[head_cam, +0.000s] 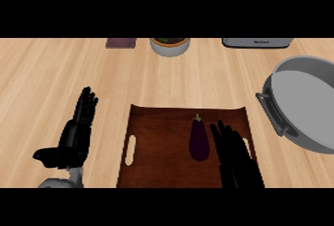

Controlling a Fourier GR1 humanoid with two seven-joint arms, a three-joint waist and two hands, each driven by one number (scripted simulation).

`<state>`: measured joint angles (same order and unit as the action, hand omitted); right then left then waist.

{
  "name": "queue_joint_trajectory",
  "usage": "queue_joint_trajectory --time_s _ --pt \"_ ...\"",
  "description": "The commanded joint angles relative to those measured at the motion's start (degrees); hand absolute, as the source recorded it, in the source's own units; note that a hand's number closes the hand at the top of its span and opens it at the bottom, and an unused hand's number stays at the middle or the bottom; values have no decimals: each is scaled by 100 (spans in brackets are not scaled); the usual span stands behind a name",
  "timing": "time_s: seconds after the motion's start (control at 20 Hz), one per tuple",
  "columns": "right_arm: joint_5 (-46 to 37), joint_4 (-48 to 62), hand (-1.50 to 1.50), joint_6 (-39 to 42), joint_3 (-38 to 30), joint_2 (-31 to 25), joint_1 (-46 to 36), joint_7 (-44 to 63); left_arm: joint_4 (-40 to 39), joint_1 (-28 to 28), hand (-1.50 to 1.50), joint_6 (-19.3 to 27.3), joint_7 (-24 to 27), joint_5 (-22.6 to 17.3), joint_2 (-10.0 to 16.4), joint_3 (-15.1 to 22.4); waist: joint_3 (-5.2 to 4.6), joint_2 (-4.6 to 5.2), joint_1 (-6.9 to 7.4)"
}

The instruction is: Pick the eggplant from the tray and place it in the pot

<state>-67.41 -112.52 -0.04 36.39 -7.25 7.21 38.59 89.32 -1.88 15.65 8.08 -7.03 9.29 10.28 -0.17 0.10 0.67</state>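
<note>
A dark purple eggplant (198,139) lies lengthwise on the brown wooden tray (157,132), right of the tray's middle, its stem pointing away. My right hand (235,154) is over the tray's right side, just right of the eggplant, fingers straight and pointing away, holding nothing. The grey pot (306,106) stands at the right edge of the view, beyond the tray's right rim, with a dark handle facing the tray. My left hand (77,128) rests open on the counter left of the tray, fingers up.
Along the counter's far edge stand a white bowl-like planter (170,45), a small dark purple square item (121,43) and a grey appliance (256,43). Bare light wood counter (163,79) lies between these and the tray.
</note>
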Motion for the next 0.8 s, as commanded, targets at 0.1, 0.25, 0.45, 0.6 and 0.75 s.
queue_joint_trajectory --time_s 0.1,0.25,0.45,0.6,0.75 --pt "-329 1093 -150 489 232 703 -638 876 -257 4 0 -29 224 45 -179 -57 13 -1 -48" --pt "-7 1186 -150 814 -87 714 -1121 1281 97 100 0 -89 -117 88 -58 -91 17 -10 -41" --pt "181 1819 -150 224 -330 721 -953 610 -151 -183 0 -303 -121 3 -46 -413 18 -8 -65" --pt "238 1656 -150 466 -446 633 -919 517 332 500 0 -283 98 162 -271 -168 17 -14 -56" --pt "366 1881 -150 349 -657 503 -1082 341 -215 23 0 -258 67 293 -323 -340 17 -10 -71"
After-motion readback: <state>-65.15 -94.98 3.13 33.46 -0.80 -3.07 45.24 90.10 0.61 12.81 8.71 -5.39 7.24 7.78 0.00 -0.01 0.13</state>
